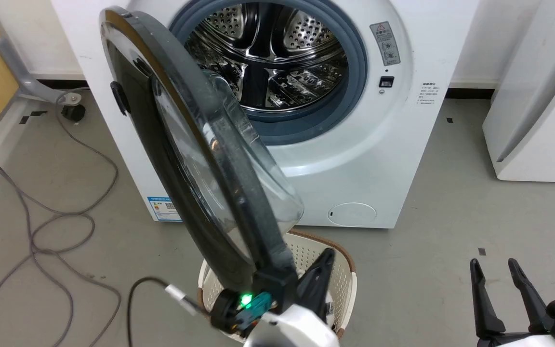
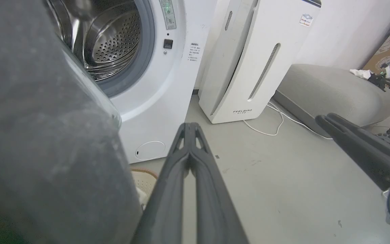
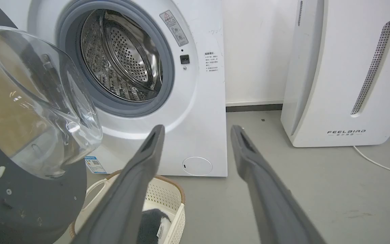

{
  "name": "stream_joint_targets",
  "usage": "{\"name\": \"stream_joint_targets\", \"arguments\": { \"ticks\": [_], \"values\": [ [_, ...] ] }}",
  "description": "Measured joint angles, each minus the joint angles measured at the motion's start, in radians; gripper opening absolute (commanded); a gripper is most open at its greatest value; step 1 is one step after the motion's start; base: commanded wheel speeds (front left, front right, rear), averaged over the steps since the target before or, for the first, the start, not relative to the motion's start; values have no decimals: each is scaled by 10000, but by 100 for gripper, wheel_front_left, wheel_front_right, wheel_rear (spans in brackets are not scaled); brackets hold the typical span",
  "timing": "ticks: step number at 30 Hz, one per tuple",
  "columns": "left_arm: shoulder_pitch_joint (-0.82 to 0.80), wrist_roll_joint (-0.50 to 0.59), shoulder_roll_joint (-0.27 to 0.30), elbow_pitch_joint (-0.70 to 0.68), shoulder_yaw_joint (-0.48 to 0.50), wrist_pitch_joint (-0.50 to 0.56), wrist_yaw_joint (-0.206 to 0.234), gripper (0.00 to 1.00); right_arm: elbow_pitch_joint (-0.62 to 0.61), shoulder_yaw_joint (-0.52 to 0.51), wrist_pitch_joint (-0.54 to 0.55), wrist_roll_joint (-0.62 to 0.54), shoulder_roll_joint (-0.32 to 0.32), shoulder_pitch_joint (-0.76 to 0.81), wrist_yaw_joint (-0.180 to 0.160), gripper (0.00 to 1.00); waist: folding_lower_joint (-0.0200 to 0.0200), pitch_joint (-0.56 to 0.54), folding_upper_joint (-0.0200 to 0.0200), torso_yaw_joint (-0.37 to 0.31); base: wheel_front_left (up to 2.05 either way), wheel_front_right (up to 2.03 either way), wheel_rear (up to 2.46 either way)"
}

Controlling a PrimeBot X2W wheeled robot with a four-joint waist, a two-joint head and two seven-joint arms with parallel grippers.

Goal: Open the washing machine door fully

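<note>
Door (image 1: 195, 159) stands half open from the washing machine (image 1: 354, 159), near edge just beside your left gripper (image 2: 189, 127), fingers pressed together. Your right gripper (image 1: 499, 272) hangs spread over open grey floor (image 1: 451, 202); basket (image 1: 342, 284) under the door.

The large round black door (image 1: 231, 193), with a bulging clear glass bowl in its centre, stands swung out about halfway from the white front-loading washing machine (image 1: 354, 159). Behind it, the grey rubber ring (image 1: 354, 72) and the perforated steel drum (image 1: 268, 53) are uncovered.
</note>
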Motion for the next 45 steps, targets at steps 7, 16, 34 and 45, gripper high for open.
{"name": "stream_joint_targets", "arguments": {
  "ticks": [7, 16, 34, 45],
  "values": [
    [953, 27, 757, -1519, 286, 228, 848, 0, 12, -27, 0, 19, 0, 158, 0, 100, -1, -41, 0, 169, 0, 0, 0],
    [1704, 337, 1641, -3417, 573, 562, 1758, 0, 63, -19, 6, 79, 4, 186, 0, 100, -1, -45, 0, 700, 0, 0, 0],
    [2730, 642, 2598, -4849, 1346, 740, 2993, 0, 71, -199, 4, 88, 10, 207, 0, 100, -1, 16, 0, 2034, 0, 0, 0],
    [2993, 153, 3315, -4395, 2940, 151, 3133, 0, -2, -198, 10, 84, 12, 187, 0, 100, -1, 287, 0, 2318, 0, 0, 0]
  ]
}}
